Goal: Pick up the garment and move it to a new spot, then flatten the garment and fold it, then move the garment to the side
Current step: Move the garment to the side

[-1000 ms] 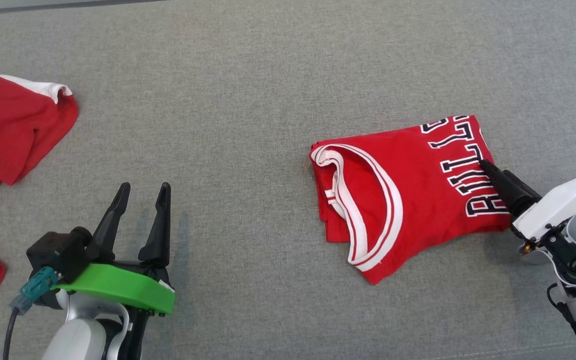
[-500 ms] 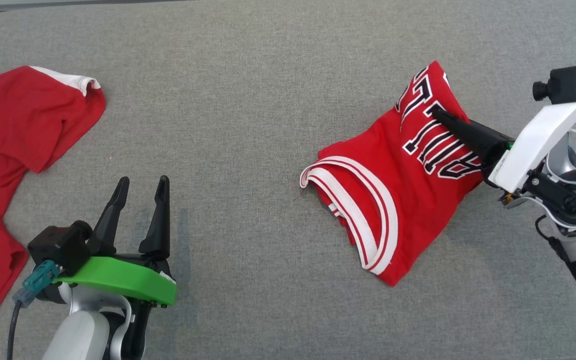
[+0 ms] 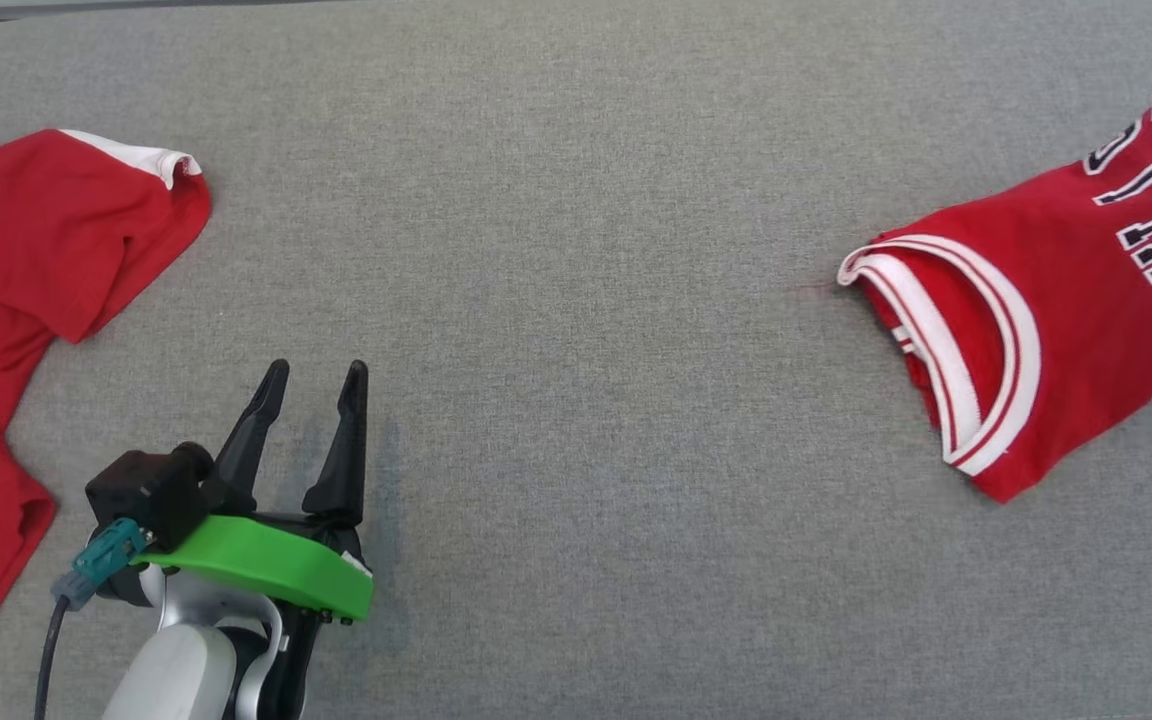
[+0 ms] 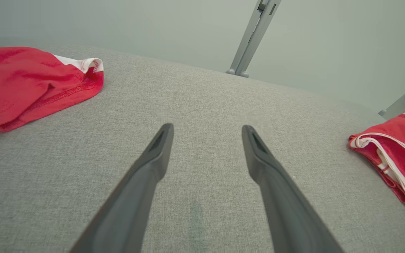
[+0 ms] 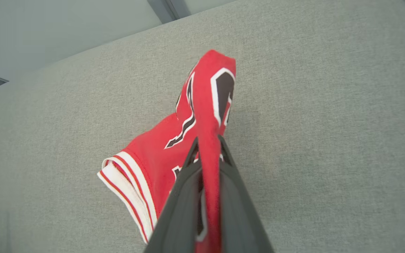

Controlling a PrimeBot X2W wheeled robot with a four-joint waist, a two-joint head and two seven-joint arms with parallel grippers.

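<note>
Two red garments are lying well apart on the grey fabric surface [image 3: 576, 250]: a loose red shirt [image 3: 26, 260] at the left and the folded jersey [image 3: 1056, 300] at the far right, running off the head view's right edge. The head view is giving this layout, with the jersey's white-striped opening facing left.

The right wrist view is giving the grip itself. The right gripper [image 5: 207, 144] is pinching a ridge of the jersey's [image 5: 153, 151] lettered fabric between its pressed-together fingers, and the cloth is standing up past the fingertips while the striped opening is hanging lower left.

The left gripper [image 3: 319, 367] is hovering at the lower left with its fingers spread and nothing between them. Its wrist view is looking low across the surface, with the shirt [image 4: 23, 84] to its left, the jersey [image 4: 399, 154] far to its right, and a metal post [image 4: 251, 38] rising beyond the far edge.

A broad bare stretch of grey is lying between the two garments. Bare surface is also showing beside and beyond the jersey, up to the far edge.
</note>
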